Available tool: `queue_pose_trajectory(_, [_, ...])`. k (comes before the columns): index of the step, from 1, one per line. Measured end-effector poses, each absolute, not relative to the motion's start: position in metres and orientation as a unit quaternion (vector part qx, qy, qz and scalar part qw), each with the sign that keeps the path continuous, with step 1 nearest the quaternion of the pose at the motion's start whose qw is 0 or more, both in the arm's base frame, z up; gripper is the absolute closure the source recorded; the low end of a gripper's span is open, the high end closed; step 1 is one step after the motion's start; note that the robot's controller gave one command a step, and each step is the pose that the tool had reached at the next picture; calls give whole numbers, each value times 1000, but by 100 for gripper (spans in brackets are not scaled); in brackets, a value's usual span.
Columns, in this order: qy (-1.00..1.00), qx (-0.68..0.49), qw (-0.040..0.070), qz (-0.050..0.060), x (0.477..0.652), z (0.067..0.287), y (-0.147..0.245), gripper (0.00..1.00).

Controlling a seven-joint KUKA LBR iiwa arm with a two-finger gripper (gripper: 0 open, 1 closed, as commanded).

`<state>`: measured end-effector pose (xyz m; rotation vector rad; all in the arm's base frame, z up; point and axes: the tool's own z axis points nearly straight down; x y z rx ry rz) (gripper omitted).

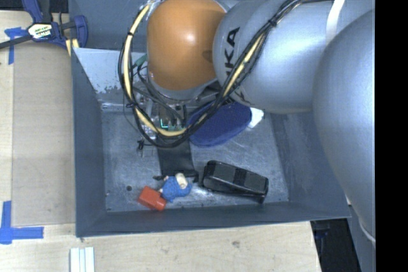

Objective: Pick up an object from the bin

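While the end effector (pixel 173 170) is hanging in the bin (pixel 89 156), open or closed I cannot tell, one blue-and-yellow piece (pixel 172 188) is lying at its tip, one red block (pixel 152 199) and one black case (pixel 234 180) flanking.

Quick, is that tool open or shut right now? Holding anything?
Tool: cannot be told. It sits low over a small blue and white thing at the front of the bin, next to an orange block.

A: Reaching in from the right with the thick silver metal arm (pixel 306 54), bent downward?

B: Capped at the wrist by a glossy orange dome (pixel 182 41), looped with yellow and black cables (pixel 127 70), ending in the dark two-finger gripper (pixel 171 172), pointed down.
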<state>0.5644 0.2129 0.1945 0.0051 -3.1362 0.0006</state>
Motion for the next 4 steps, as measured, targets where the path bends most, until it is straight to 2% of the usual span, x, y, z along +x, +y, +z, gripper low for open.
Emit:
queue_pose_trajectory(1, [-958,287,1,0,583,68,135,0])
queue_pose_trajectory(2, [-949,315,-4,1,584,103,60,0])
queue_pose_trajectory(3, [-867,499,-3,0,625,105,89,0])
queue_pose_trajectory(4, [-928,372,-3,0,586,71,82,0])
